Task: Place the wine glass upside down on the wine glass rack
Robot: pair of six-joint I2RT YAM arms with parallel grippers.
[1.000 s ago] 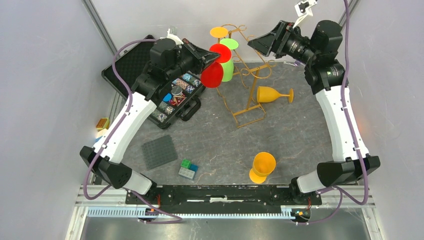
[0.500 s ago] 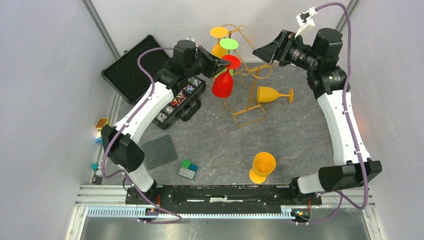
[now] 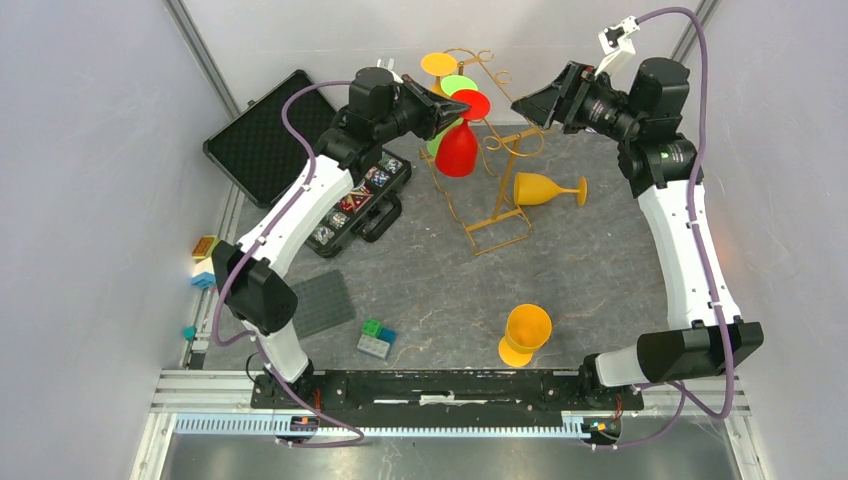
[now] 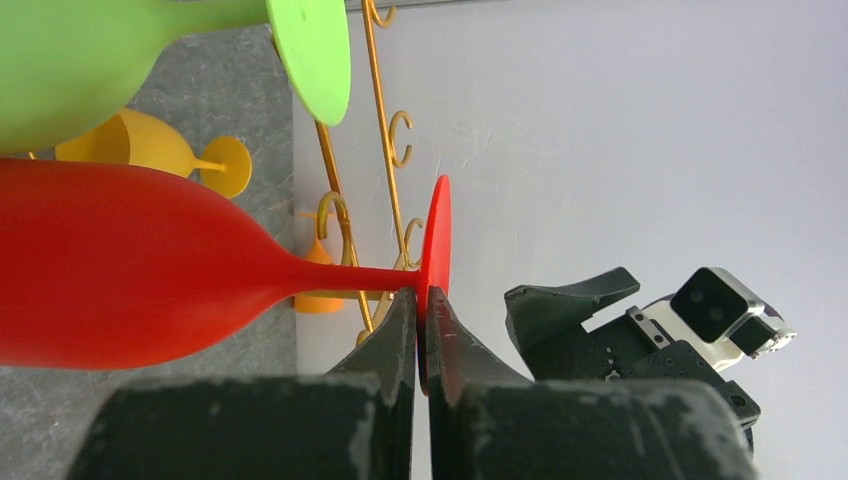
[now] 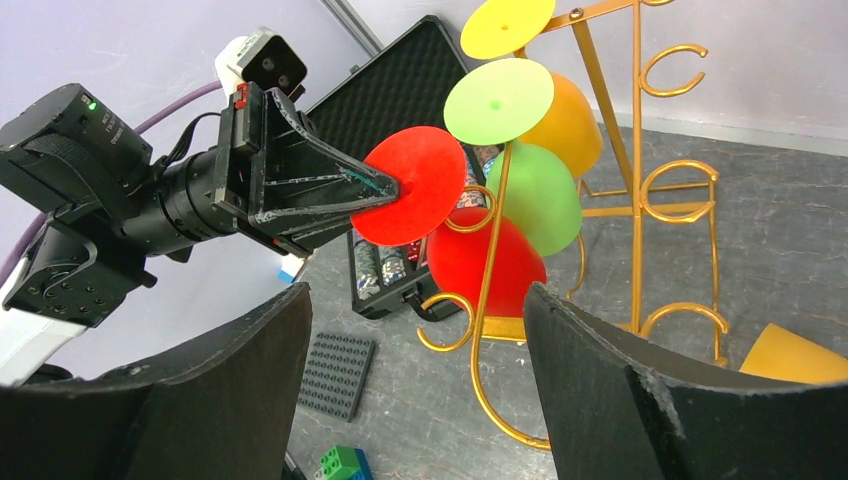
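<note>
A grey table bears the wine glass rack, an open black case and a studded plate. One yellow glass lies sideways beside the rack.

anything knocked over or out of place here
Yes: one yellow wine glass lies on its side on the table, just right of the wine glass rack, with its stem pointing right. The other yellow glass, near the front, stands upright. Nothing looks spilled or broken.

Both arms are seen raised and bent inward, the left pincer clamped shut on the foot of a red wine glass, the right pincer spread wide open opposite.
</note>
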